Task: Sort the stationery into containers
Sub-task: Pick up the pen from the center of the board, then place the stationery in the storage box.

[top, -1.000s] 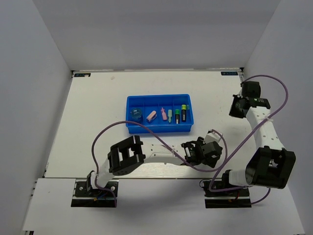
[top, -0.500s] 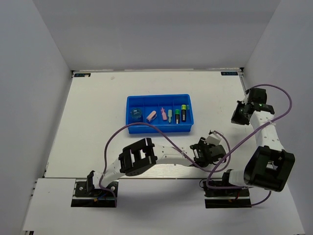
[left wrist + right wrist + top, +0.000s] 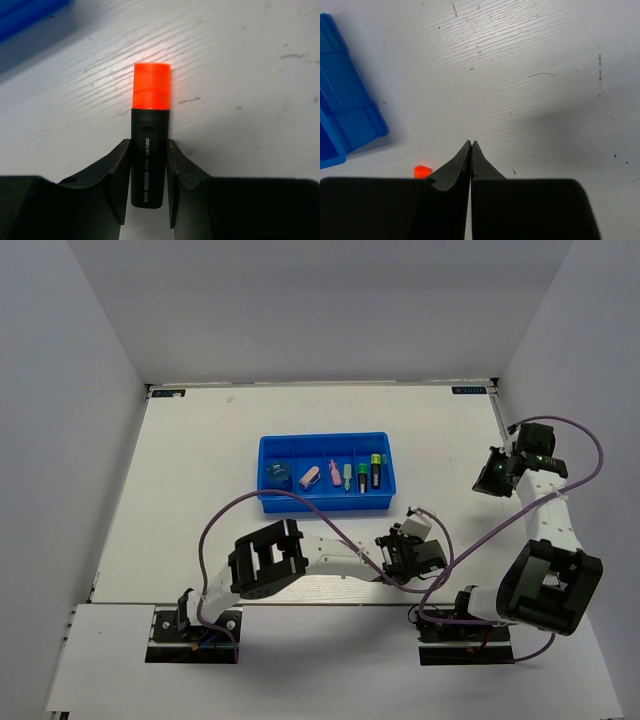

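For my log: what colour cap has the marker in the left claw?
Orange cap, clearest in the left wrist view.

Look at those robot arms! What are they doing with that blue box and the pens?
They are sorting stationery into the blue tray. The left claw is closed on a black marker with an orange cap, over the table just in front of the tray. That marker is not in the tray yet. The right claw is shut with nothing in it, off to the right side. The tray already holds a blue roll, a pink tube and a few other small items.
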Tool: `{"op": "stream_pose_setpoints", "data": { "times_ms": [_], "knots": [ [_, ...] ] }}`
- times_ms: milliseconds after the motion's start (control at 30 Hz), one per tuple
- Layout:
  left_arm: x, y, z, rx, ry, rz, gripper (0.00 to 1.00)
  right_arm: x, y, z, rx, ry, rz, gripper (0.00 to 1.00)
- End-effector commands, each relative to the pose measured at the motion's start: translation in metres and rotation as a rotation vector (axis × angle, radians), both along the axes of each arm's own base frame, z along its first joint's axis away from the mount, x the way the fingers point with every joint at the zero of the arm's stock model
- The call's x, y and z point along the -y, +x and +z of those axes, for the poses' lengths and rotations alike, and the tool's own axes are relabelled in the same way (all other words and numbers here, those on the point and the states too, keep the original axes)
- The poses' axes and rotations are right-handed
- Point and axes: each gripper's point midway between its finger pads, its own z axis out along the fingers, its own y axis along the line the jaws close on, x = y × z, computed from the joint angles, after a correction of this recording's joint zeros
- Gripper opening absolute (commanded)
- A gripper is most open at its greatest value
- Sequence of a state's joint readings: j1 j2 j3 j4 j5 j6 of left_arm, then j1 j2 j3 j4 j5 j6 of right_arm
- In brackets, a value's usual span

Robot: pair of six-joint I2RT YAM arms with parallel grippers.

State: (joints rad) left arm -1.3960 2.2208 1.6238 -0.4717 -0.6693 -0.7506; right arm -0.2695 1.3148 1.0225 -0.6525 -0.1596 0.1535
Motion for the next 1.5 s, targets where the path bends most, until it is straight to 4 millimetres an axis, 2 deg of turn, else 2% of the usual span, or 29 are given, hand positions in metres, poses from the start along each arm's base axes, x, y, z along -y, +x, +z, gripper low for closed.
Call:
{"op": "stream_pose_setpoints", "data": {
  "times_ms": [0, 67, 100, 167, 233, 333, 367, 433, 467, 533, 567, 600, 667, 700, 767, 800, 900, 1000, 1200, 1233, 1267, 1333, 1367, 1433, 1467],
  "knots": [
    [-0.026, -0.004, 0.031, 0.000, 0.049, -0.044, 0.03, -0.009, 0.000, 0.007, 0.046, 0.038, 0.036, 0.00],
    [-0.024, 0.001, 0.051, 0.023, 0.019, -0.056, 0.03, -0.010, -0.001, 0.007, 0.053, 0.040, 0.054, 0.00],
    [-0.024, 0.006, 0.079, 0.047, -0.018, -0.064, 0.02, -0.011, -0.003, 0.005, 0.044, 0.045, 0.060, 0.00],
    [-0.026, 0.014, 0.100, 0.067, -0.048, -0.067, 0.02, -0.012, -0.004, 0.004, 0.048, 0.046, 0.072, 0.00],
    [-0.033, 0.022, 0.132, 0.090, -0.101, -0.063, 0.02, -0.014, -0.008, 0.000, 0.033, 0.054, 0.073, 0.00],
    [-0.047, 0.044, 0.162, 0.125, -0.142, -0.033, 0.02, -0.017, -0.012, -0.003, 0.029, 0.062, 0.084, 0.00],
    [-0.056, 0.060, 0.169, 0.131, -0.151, -0.003, 0.02, -0.018, -0.011, -0.002, 0.039, 0.064, 0.091, 0.00],
    [-0.062, 0.074, 0.180, 0.137, -0.167, 0.027, 0.02, -0.021, -0.013, -0.005, 0.033, 0.075, 0.101, 0.00],
    [-0.073, 0.094, 0.179, 0.131, -0.164, 0.068, 0.02, -0.023, -0.015, -0.006, 0.028, 0.079, 0.109, 0.00],
    [-0.080, 0.115, 0.184, 0.127, -0.176, 0.103, 0.02, -0.024, -0.017, -0.006, 0.033, 0.084, 0.120, 0.00],
    [-0.078, 0.128, 0.180, 0.106, -0.185, 0.110, 0.02, -0.025, -0.018, -0.006, 0.031, 0.087, 0.126, 0.00],
    [-0.080, 0.140, 0.187, 0.112, -0.199, 0.129, 0.02, -0.026, -0.019, -0.007, 0.030, 0.085, 0.129, 0.00],
    [-0.072, 0.153, 0.175, 0.084, -0.197, 0.128, 0.02, -0.027, -0.022, -0.007, 0.034, 0.083, 0.139, 0.00],
    [-0.076, 0.169, 0.171, 0.079, -0.200, 0.158, 0.02, -0.027, -0.025, -0.006, 0.040, 0.078, 0.143, 0.00],
    [-0.069, 0.181, 0.171, 0.065, -0.227, 0.172, 0.02, -0.028, -0.026, -0.008, 0.041, 0.074, 0.148, 0.00],
    [-0.074, 0.190, 0.161, 0.052, -0.214, 0.198, 0.02, -0.029, -0.031, -0.011, 0.038, 0.073, 0.149, 0.00],
    [-0.072, 0.206, 0.147, 0.024, -0.231, 0.229, 0.05, -0.030, -0.035, -0.015, 0.040, 0.074, 0.148, 0.00],
    [-0.067, 0.214, 0.132, -0.013, -0.244, 0.247, 0.07, -0.033, -0.037, -0.018, 0.038, 0.088, 0.150, 0.00],
    [-0.060, 0.223, 0.113, -0.072, -0.270, 0.256, 0.31, -0.036, -0.039, -0.019, 0.037, 0.100, 0.169, 0.00],
    [-0.061, 0.224, 0.111, -0.076, -0.270, 0.261, 0.46, -0.036, -0.039, -0.018, 0.039, 0.100, 0.175, 0.00],
    [-0.061, 0.224, 0.110, -0.078, -0.270, 0.263, 0.54, -0.037, -0.039, -0.019, 0.040, 0.104, 0.181, 0.00],
    [-0.062, 0.224, 0.115, -0.077, -0.277, 0.257, 0.63, -0.039, -0.041, -0.019, 0.039, 0.113, 0.196, 0.00],
    [-0.062, 0.221, 0.114, -0.079, -0.272, 0.252, 0.72, -0.040, -0.040, -0.020, 0.041, 0.116, 0.202, 0.00],
    [-0.064, 0.218, 0.127, -0.063, -0.283, 0.239, 0.80, -0.043, -0.040, -0.018, 0.051, 0.127, 0.227, 0.00],
    [-0.067, 0.212, 0.142, -0.043, -0.302, 0.225, 0.82, -0.044, -0.039, -0.015, 0.067, 0.126, 0.234, 0.00]
  ]
}}
